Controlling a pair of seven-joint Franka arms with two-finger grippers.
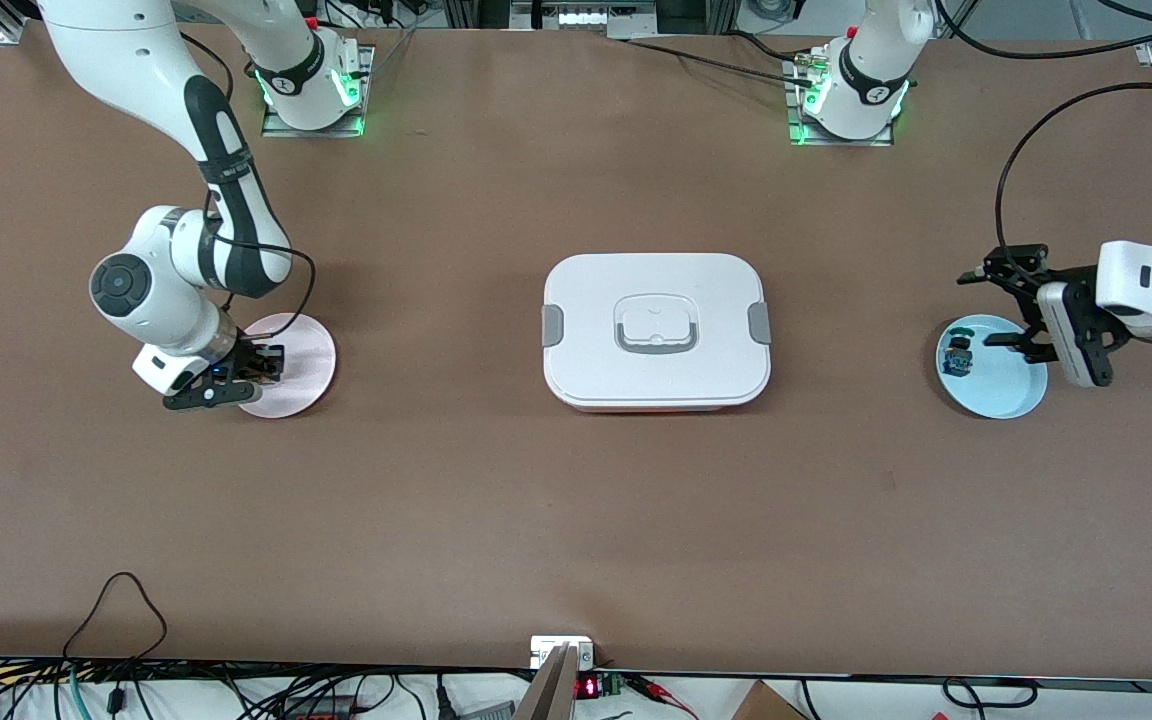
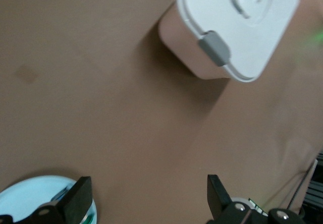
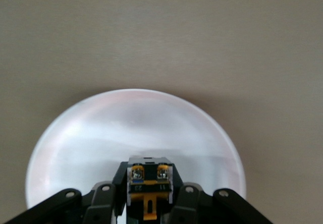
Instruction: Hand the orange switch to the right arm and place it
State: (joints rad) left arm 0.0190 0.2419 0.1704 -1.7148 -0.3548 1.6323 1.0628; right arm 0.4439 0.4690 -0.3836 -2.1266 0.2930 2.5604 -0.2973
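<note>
A brown matte table spans the scene, with cables along its near edge. At the right arm's end, the right gripper hangs low over a round pale pink plate, its fingers clamped on the tiny black switch with an orange part; two screw terminals show on the switch, and its small markings can be partly read. Mid-table sits a white rectangular lidded box with grey side clips. At the left arm's end, the left gripper hovers over a round light blue plate with fingers spread apart, empty. A small switch with green and blue parts lies on that plate.
</note>
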